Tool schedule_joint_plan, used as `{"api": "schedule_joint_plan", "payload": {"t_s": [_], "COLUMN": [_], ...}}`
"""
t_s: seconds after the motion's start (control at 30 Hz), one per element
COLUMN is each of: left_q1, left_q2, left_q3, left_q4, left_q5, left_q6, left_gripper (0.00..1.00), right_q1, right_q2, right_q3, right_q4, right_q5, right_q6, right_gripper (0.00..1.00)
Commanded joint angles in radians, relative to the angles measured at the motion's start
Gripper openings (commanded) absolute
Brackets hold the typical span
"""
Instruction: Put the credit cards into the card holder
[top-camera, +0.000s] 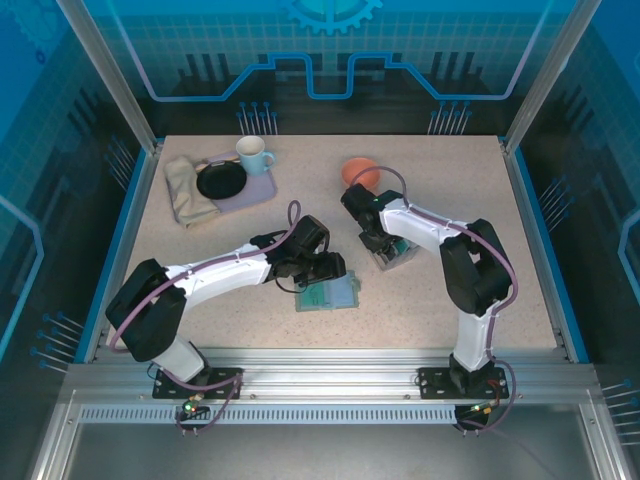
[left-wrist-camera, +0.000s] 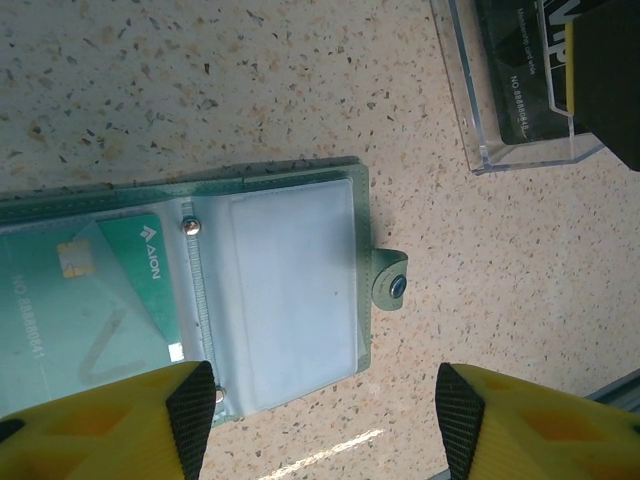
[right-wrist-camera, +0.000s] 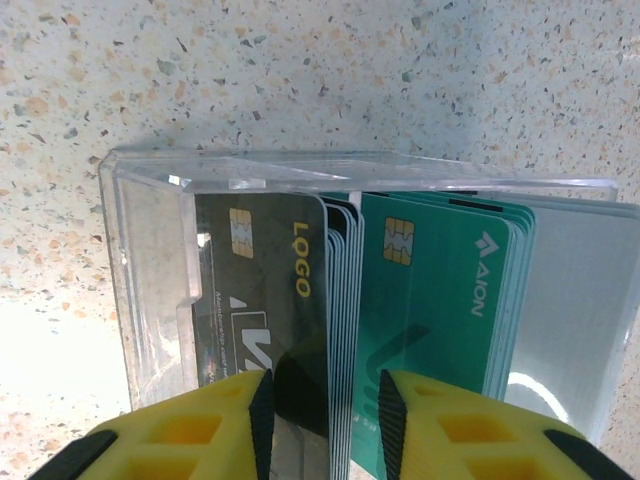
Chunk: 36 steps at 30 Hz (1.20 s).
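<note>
Right gripper (right-wrist-camera: 325, 392) straddles cards (right-wrist-camera: 430, 290) in box (right-wrist-camera: 150, 260); I can't confirm grip. Left gripper (left-wrist-camera: 325, 400) wide, empty; holder (left-wrist-camera: 290, 270) long axis, tab (left-wrist-camera: 388, 282) end, points boxward. Left wrist cam: teal card (left-wrist-camera: 140, 270) sleeved.

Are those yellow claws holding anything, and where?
Nothing in the left gripper. The right gripper straddles an edge of the credit cards in the clear box; grip unclear.

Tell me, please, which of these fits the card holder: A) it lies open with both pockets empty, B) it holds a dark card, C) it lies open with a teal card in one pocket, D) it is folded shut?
C: the card holder lies open, a teal card under one clear pocket, the other empty.
</note>
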Motion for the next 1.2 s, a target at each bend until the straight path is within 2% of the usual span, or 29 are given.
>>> {"api": "schedule_joint_plan", "payload": {"t_s": [0.0,0.07,0.13,0.33,0.4,0.53,0.6,0.67,0.8,0.9,0.93,1.07,1.17], "left_q1": [-0.002,-0.002,-0.002,-0.003,-0.001,-0.001,-0.002,-0.002,0.011,0.054,0.076,0.155,0.193], "left_q2": [-0.021,-0.021,-0.019,-0.018,-0.019,-0.024,-0.024,-0.027,-0.041,-0.077,-0.094,-0.144,-0.147], "left_q3": [0.002,0.004,0.004,0.001,-0.003,-0.004,-0.004,-0.002,-0.015,-0.077,-0.109,-0.224,-0.260], "left_q4": [-0.025,-0.025,-0.026,-0.027,-0.024,-0.027,-0.026,-0.028,-0.011,0.081,0.138,0.390,0.542], "left_q5": [-0.018,-0.018,-0.018,-0.017,-0.019,-0.020,-0.020,-0.020,0.003,0.079,0.120,0.272,0.365], "left_q6": [-0.011,-0.009,-0.009,-0.009,-0.009,-0.010,-0.009,-0.009,-0.018,-0.053,-0.071,-0.178,-0.243], "left_gripper": [0.64,0.64,0.64,0.63,0.64,0.64,0.64,0.64,0.64,0.64,0.64,0.68,0.70], "right_q1": [0.005,0.004,0.004,0.004,0.005,0.005,0.005,0.005,0.004,-0.017,-0.036,-0.133,-0.169], "right_q2": [-0.032,-0.034,-0.036,-0.050,-0.061,-0.086,-0.107,-0.129,-0.202,-0.317,-0.366,-0.534,-0.588], "right_q3": [0.001,0.001,-0.001,-0.002,-0.004,0.001,-0.003,-0.004,0.002,-0.026,-0.048,-0.220,-0.343], "right_q4": [-0.001,-0.004,-0.005,-0.012,-0.016,-0.035,-0.041,-0.050,-0.090,-0.074,-0.048,0.202,0.439], "right_q5": [0.023,0.024,0.022,0.026,0.024,0.012,-0.004,-0.035,-0.103,-0.279,-0.401,-0.873,-1.087], "right_q6": [0.000,0.002,0.001,0.005,0.004,0.014,0.020,0.028,0.064,0.121,0.148,0.355,0.544], "right_gripper": [0.32,0.30,0.22,0.20,0.14,0.14,0.14,0.07,0.05,0.02,0.02,0.02,0.02]}}
